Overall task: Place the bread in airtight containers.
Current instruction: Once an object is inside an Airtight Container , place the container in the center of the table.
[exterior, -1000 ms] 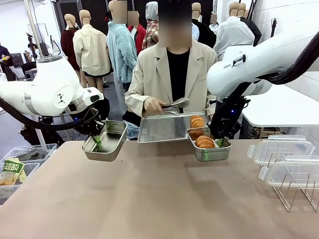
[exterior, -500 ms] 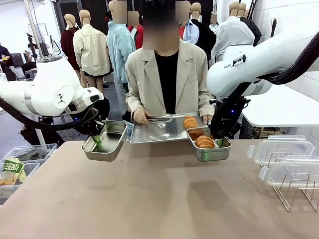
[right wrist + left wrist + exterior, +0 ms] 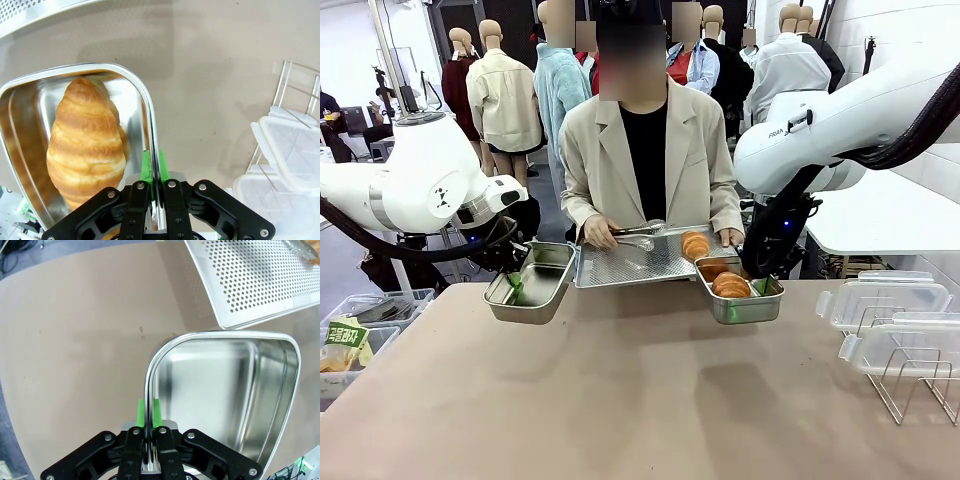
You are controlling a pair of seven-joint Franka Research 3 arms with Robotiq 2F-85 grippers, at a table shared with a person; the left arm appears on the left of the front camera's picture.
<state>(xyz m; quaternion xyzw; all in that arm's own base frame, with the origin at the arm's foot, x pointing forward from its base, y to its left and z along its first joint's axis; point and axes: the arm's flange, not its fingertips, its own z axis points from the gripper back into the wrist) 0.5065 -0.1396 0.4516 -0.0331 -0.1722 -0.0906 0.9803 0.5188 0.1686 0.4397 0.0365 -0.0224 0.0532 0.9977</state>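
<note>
Nearest us on the counter (image 3: pixel 640 400), right side: clear lids (image 3: pixel 885 300) by a wire rack (image 3: pixel 900 385), nobody touching them.

Mid-counter, both tins are held up off the surface by their rims.
- Left fingers (image 3: pixel 141 412) are clamped narrow on the rim of the left tin (image 3: pixel 215 385). That tin is empty.
- Right fingers (image 3: pixel 146 167) are pinched the same way on the rim of the right tin (image 3: pixel 142 95). One croissant roll (image 3: pixel 87 135) lies lengthwise inside. Front view hints at a second roll beside it, but we can't confirm.

Beyond that, the person holds a perforated tray (image 3: pixel 620 262) just behind both tins, with tongs (image 3: pixel 638 232) in one hand (image 3: pixel 596 233). The last roll (image 3: pixel 696 245) sits at the tray's right end, near the right tin.

Handling, our read:
- Rolls are light and flaky and will crush easily. We'd take them across the thick middle with a light squeeze, not by the tapered tips.
- Tins are stiff, slick steel. A rim pinch lets them pivot when weight lands, so we'd keep them level.
</note>
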